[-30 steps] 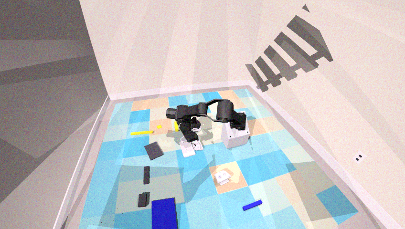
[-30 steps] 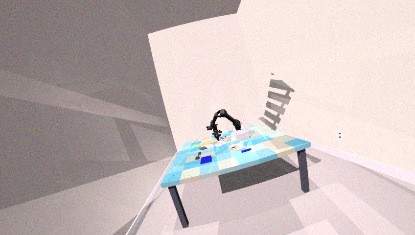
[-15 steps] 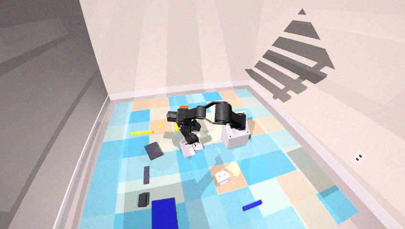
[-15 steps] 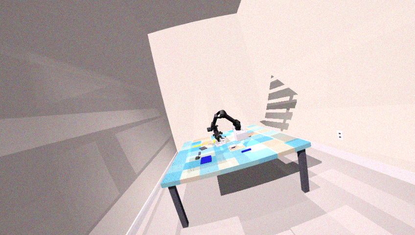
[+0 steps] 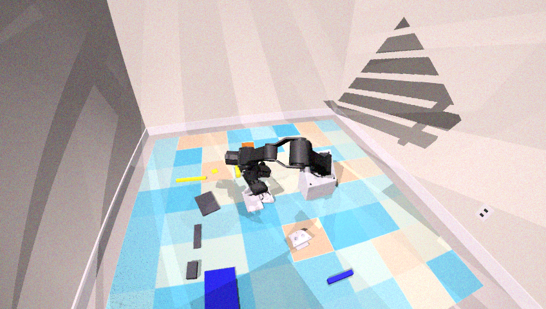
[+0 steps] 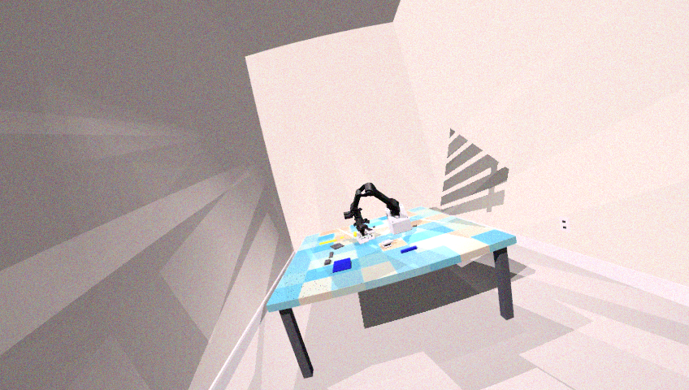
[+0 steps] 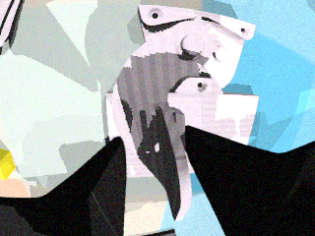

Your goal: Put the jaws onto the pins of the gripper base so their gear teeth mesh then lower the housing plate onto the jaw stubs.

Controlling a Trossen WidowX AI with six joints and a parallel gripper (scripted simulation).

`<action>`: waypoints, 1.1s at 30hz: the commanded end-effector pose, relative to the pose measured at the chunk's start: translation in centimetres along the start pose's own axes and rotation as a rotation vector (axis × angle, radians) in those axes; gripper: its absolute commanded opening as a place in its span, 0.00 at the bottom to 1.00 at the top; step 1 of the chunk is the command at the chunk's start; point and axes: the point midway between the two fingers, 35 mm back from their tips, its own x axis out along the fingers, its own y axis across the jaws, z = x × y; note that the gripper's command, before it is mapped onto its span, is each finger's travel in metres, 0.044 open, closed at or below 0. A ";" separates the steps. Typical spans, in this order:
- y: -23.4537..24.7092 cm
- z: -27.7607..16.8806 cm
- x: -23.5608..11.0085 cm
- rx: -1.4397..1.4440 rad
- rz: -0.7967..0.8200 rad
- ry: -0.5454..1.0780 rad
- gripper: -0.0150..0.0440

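Note:
The white gripper base (image 5: 253, 203) (image 7: 238, 110) lies on the table under my hand, with a raised pin (image 7: 192, 45) near its flange. My gripper (image 5: 263, 195) (image 7: 153, 138) is shut on a white jaw (image 7: 153, 74), low over the base. The jaw's rounded end is toward the pins, its tip pointing back between the fingers. Whether it sits on a pin is hidden. Part of a white piece (image 7: 10, 22), possibly the other jaw, shows at the wrist view's upper left. The housing plate (image 5: 299, 237) (image 6: 387, 244), white with two holes, lies apart on an orange tile, slightly tilted.
A dark plate (image 5: 207, 203) lies left of the base, with two dark bars (image 5: 197, 235) (image 5: 192, 270) nearer the front. A blue block (image 5: 221, 289), a blue bar (image 5: 340, 277), a yellow bar (image 5: 190, 179) and an orange block (image 5: 248, 144) also lie around.

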 end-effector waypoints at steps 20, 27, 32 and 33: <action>0.0 0.0 0.6 0.006 -0.003 0.002 0.48; 0.0 0.0 0.7 0.006 -0.003 0.002 0.48; 0.0 0.0 0.9 0.005 -0.003 0.002 0.48; 0.0 0.0 1.0 0.005 -0.003 0.002 0.48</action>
